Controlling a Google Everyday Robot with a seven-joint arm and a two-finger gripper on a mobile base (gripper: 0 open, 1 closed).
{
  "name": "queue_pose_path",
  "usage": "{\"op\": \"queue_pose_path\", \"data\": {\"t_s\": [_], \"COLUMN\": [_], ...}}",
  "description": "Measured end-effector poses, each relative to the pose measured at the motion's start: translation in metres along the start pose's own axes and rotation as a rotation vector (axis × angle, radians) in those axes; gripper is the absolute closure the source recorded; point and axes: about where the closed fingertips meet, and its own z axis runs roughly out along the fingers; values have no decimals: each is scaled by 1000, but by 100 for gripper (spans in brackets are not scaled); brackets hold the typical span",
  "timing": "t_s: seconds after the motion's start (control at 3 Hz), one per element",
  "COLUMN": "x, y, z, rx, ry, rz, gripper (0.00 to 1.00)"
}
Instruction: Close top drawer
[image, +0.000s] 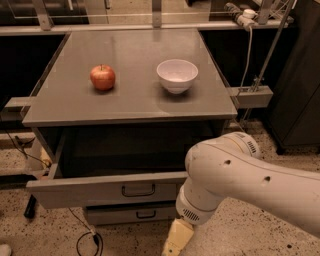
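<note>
Grey top drawer (100, 192), pulled open beneath the counter's (130, 107) front edge. Apple (102, 77) and white bowl (177, 75) are set mid-counter. Gripper (173, 246) is held low before the drawer's right end; its state cannot be told.

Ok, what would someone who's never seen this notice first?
A bulky white robot arm fills the lower right, with its gripper low at the bottom edge, in front of the cabinet. Beside it the top drawer stands partly open. On the grey cabinet top sit a red apple and, to its right, a white bowl.
</note>
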Motion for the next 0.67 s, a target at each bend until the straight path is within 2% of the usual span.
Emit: {"op": "queue_pose_path", "data": {"t_s": [0.67], "x": [0], "y": [0], "z": [0], "rx": [0], "ry": [0], "rz": [0], "gripper": [43]}}
